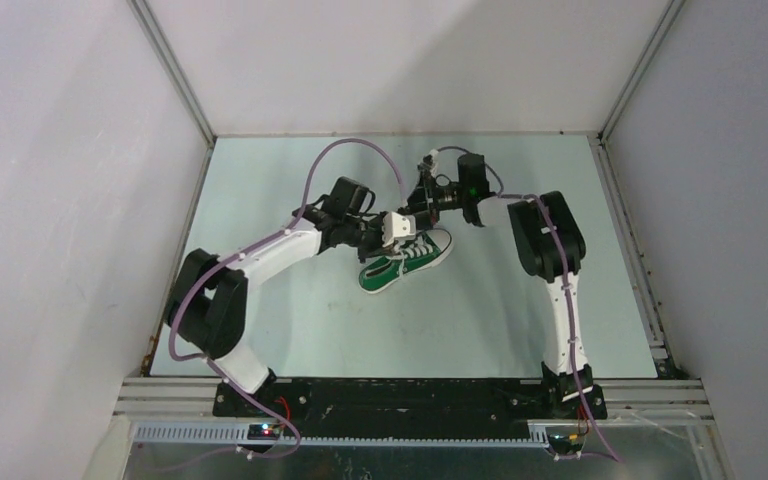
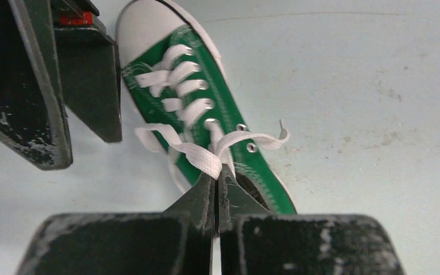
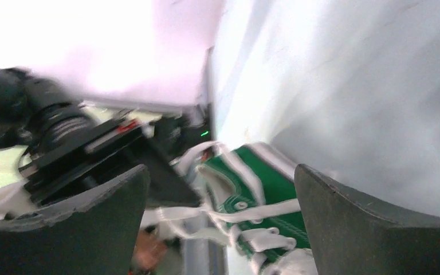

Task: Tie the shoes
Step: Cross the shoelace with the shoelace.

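A small green sneaker [image 1: 407, 264] with a white toe cap lies on the table mid-scene, toe toward the back right. My left gripper [image 2: 216, 175] is shut on a white lace [image 2: 201, 158] just above the shoe's dark opening; it also shows in the top view [image 1: 404, 232]. A second lace end [image 2: 266, 139] trails off to the right of the eyelets. My right gripper [image 1: 423, 200] hovers open just behind the shoe. Its fingers [image 2: 94, 80] hang beside the toe in the left wrist view. In the blurred right wrist view the open gripper [image 3: 220, 172] frames the shoe [image 3: 266, 182] and its laces.
The pale green table top [image 1: 290, 330] is boxed in by white walls at the left, back and right. A metal rail [image 1: 420, 395] with both arm bases runs along the near edge. Purple cables loop above the arms.
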`<state>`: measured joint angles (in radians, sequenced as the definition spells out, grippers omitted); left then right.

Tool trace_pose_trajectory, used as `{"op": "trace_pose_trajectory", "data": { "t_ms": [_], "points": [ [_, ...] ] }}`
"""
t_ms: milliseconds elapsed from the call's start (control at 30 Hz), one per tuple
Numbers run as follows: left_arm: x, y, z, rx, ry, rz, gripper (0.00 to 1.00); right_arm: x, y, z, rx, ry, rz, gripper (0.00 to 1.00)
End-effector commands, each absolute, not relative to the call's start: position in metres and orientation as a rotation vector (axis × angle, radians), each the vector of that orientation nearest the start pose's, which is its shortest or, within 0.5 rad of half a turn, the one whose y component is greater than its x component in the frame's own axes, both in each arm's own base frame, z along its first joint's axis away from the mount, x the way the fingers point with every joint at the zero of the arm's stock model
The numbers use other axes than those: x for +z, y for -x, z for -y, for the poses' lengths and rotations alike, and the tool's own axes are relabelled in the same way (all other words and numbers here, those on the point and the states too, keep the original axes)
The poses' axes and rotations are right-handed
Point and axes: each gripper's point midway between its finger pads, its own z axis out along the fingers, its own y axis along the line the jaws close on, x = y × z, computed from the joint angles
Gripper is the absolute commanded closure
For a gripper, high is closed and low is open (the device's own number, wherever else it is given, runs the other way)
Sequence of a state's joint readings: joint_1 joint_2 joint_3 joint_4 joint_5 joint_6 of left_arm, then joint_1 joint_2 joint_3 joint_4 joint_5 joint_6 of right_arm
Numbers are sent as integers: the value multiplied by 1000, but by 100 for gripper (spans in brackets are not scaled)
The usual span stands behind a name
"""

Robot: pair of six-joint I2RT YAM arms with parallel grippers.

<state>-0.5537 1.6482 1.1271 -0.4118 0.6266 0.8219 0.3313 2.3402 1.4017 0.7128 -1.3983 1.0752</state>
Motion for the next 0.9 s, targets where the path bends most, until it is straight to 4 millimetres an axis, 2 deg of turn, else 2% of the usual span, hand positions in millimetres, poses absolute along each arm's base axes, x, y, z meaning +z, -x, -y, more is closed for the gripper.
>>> {"op": "trace_pose_trajectory", "data": {
  "t_ms": [0,33,67,100,133,167,200,267,300,333,367,400,433,467,533,633,767,833,867],
  "points": [
    [139,-319,278,-525,-1619,-1586,100,115,-430,-280,1423,476,-2245,0],
    [142,-321,276,-502,-1626,-1575,100,127,-429,-264,1283,447,-2298,0],
    [146,-327,274,-456,-1635,-1558,100,122,-442,-246,1079,458,-2294,0],
    [145,-329,273,-441,-1643,-1563,100,136,-441,-230,995,448,-2262,0],
    [150,-335,272,-408,-1642,-1561,100,136,-449,-212,846,403,-2267,0],
    [146,-335,271,-408,-1645,-1586,100,144,-442,-201,782,374,-2272,0],
    [150,-339,271,-408,-1604,-1624,100,143,-442,-189,700,319,-2298,1],
    [150,-341,272,-445,-1513,-1711,100,134,-422,-175,659,215,-2401,0],
    [150,-340,274,-481,-1444,-1765,100,121,-403,-170,655,184,-2460,0],
    [148,-339,275,-502,-1405,-1799,100,116,-391,-170,687,171,-2481,1],
    [150,-340,278,-545,-1308,-1857,100,102,-370,-169,721,174,-2525,4],
    [148,-342,277,-558,-1253,-1888,100,98,-359,-173,775,201,-2535,22],
    [145,-339,277,-605,-1156,-1965,100,88,-347,-172,790,208,-2562,35],
    [146,-342,276,-625,-1094,-1983,100,89,-347,-174,807,234,-2548,62],
    [143,-340,274,-683,-964,-2039,100,84,-349,-177,815,239,-2550,95],
    [138,-327,275,-757,-902,-2065,100,61,-346,-178,781,218,-2616,100],
    [131,-309,276,-843,-874,-2078,100,44,-344,-204,832,342,-2628,100],
    [129,-301,278,-873,-881,-2064,100,40,-351,-221,855,357,-2618,100],
    [132,-297,280,-883,-893,-2046,100,39,-361,-227,863,350,-2603,100]
  ]
}}
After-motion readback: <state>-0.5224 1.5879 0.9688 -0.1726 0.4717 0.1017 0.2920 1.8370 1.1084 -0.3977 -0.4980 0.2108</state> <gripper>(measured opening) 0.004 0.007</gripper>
